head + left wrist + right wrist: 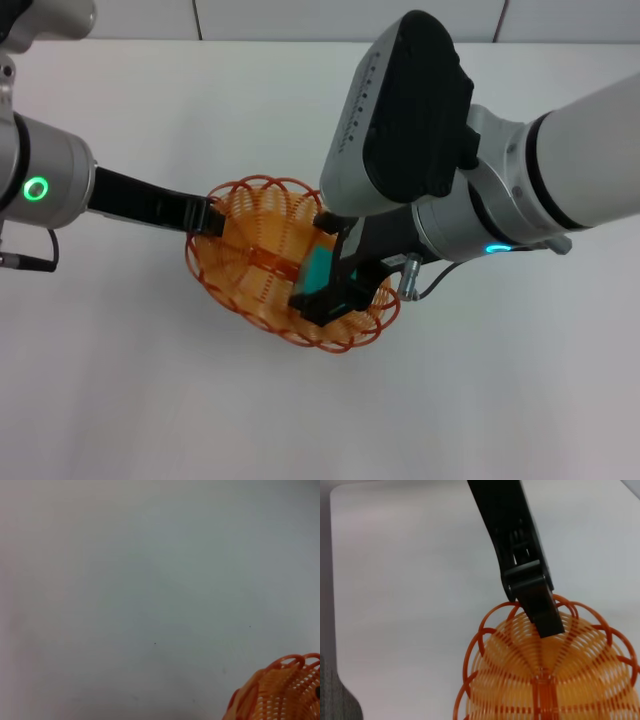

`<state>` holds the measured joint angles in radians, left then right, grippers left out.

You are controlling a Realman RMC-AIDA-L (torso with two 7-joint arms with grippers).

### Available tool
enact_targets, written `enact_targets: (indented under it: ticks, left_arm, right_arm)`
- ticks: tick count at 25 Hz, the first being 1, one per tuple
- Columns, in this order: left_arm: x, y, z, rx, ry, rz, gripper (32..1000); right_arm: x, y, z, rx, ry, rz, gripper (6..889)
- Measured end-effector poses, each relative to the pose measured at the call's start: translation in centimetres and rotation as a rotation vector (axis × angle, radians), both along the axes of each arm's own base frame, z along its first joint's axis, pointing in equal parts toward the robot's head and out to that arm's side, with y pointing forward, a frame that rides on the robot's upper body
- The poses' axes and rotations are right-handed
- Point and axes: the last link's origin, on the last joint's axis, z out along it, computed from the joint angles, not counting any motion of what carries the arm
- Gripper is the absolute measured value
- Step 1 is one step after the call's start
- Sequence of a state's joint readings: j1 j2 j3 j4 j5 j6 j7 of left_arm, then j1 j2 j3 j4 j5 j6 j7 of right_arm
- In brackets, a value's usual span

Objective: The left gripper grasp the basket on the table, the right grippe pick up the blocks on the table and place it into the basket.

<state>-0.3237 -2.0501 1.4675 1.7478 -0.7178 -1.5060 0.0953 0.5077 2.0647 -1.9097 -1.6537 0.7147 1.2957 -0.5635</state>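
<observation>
the teal-green cube sits between the open black fingers of the right hand, inside the orange wire basket near its right-hand wall, low over the bottom; whether it touches the floor of the basket cannot be told. it looks a small, rigid, smooth-faced block, likely light and a little slippery, so flat opposite faces are the sensible place to grip. the basket is an oval of thin plastic-looking wire ribs with a looped, scalloped rim and a flat solid strip along its bottom; it probably weighs little and would slide on the smooth white desk if not steadied. the left hand comes in from the left on its long black bar and is clamped on the rim loops at the basket's left side; the right wrist view shows its slim finger lying over the rim into the bowl.
</observation>
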Motion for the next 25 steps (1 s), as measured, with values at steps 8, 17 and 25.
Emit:
enact_targets:
  ticks: [8,17,25]
  left_arm:
    - [-0.2,0.0,0.1,0.001,0.0,0.0,89]
    - [-0.3,0.0,0.1,0.002,0.0,0.003,89]
    - [-0.7,0.0,0.0,0.002,-0.001,0.01,88]
  right_arm:
    - [0.0,-0.1,0.1,-0.002,-0.006,0.0,874]
    - [-0.2,-1.0,2.8,0.026,0.006,-0.004,874]
    - [0.5,-1.5,3.6,0.033,0.005,-0.022,874]
